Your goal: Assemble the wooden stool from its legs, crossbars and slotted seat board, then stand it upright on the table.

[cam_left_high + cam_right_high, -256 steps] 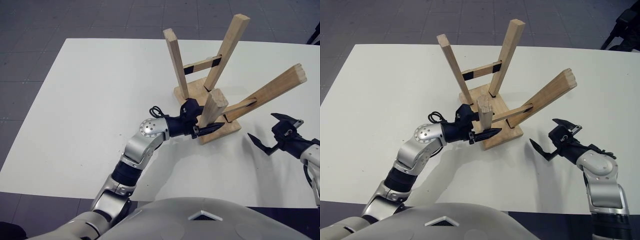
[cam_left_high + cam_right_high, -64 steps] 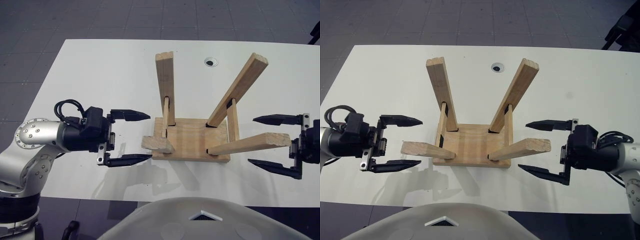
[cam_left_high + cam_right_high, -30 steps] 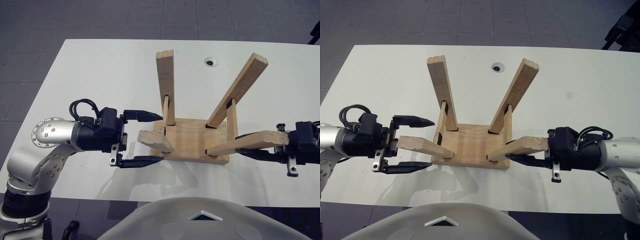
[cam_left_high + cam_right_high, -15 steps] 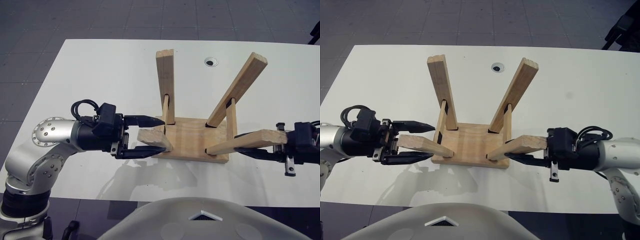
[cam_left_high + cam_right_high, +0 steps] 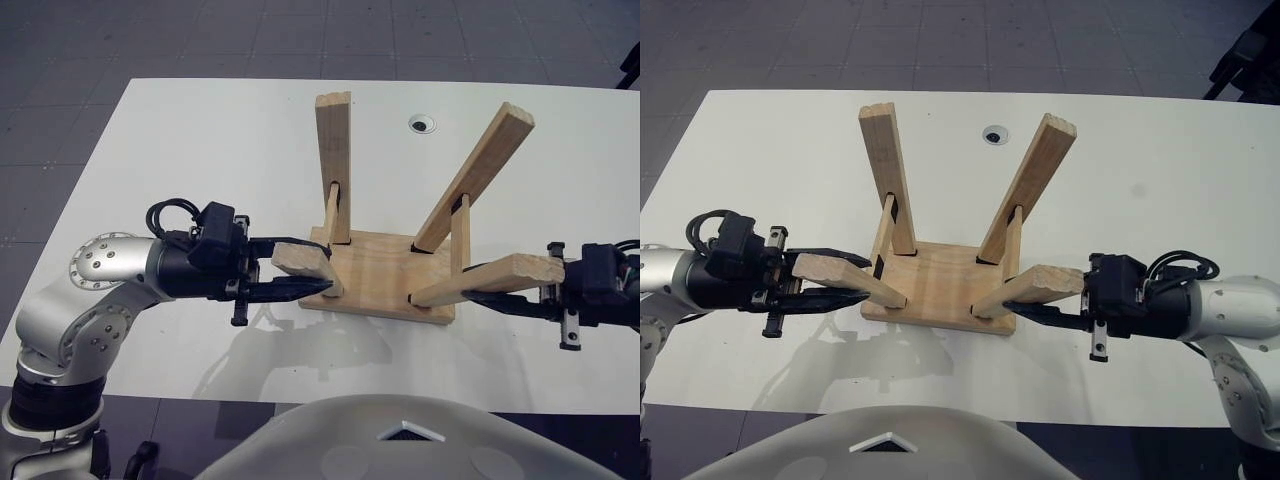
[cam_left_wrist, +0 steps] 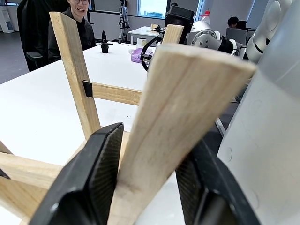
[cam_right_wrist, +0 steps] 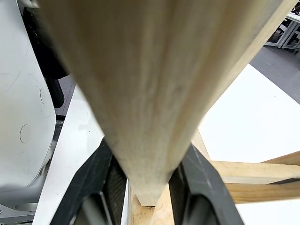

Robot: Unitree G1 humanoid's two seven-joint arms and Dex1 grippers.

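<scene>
Stool [image 5: 380, 278] sits inverted mid-frame, left gripper [image 5: 308, 270] pinching its lower-left leg [image 5: 298, 260], right gripper [image 5: 482, 288] pinching the lower-right leg [image 5: 495, 276]. Uneven turning could lever either leg loose.

This looks like a robotics lab or open-plan work hall. The white table [image 5: 180, 150] under the left gripper [image 5: 318, 270] has a round cable port [image 5: 422, 123] set into its top, well beyond that gripper. It stands on a floor of grey tiles [image 5: 150, 40]. Far past the gripper's fingers, another white table [image 6: 140, 32] holds small objects below large windows [image 6: 152, 7].
</scene>
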